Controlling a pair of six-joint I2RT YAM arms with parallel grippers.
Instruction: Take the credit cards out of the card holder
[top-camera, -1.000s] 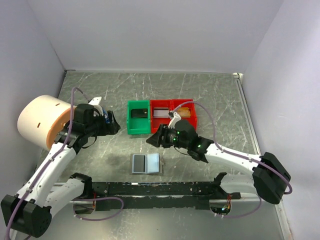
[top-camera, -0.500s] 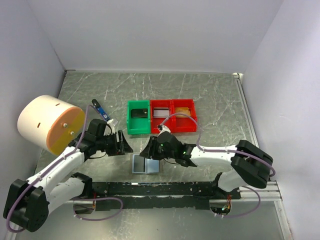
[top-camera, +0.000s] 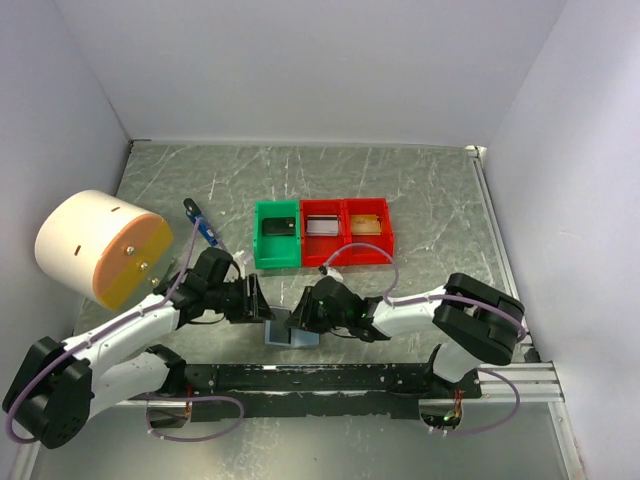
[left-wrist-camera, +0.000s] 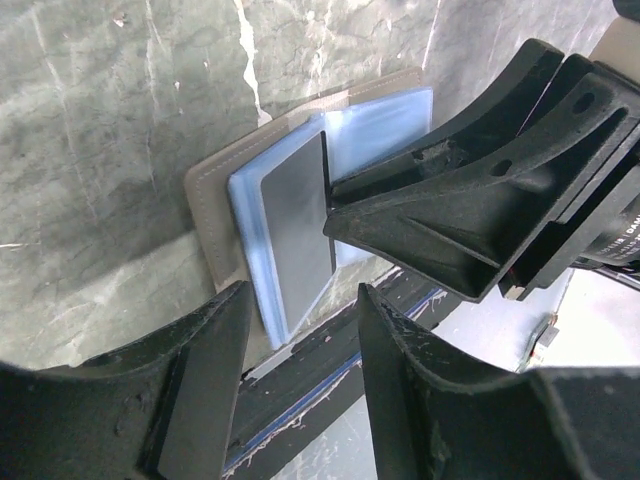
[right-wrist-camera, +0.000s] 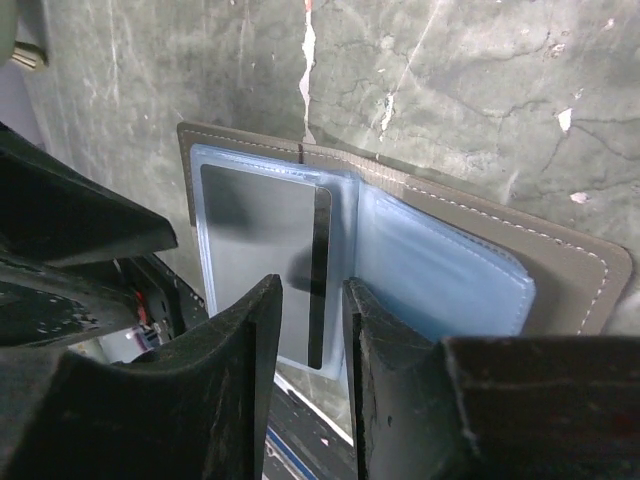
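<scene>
Bright, even light; soft shadows, blurred close foregrounds.

Lab test cell, white walls (top-camera: 300, 70)

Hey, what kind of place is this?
Most likely a robot test cell in a lab: plain white walls box in a marbled tabletop, a left arm and right arm stand by a black rail, and a green tray and red trays sit as props.

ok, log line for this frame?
phase: at card holder | left tool: open, at holder's edge | right tool: narrow gap, over dark card | card: inside holder, not out
</scene>
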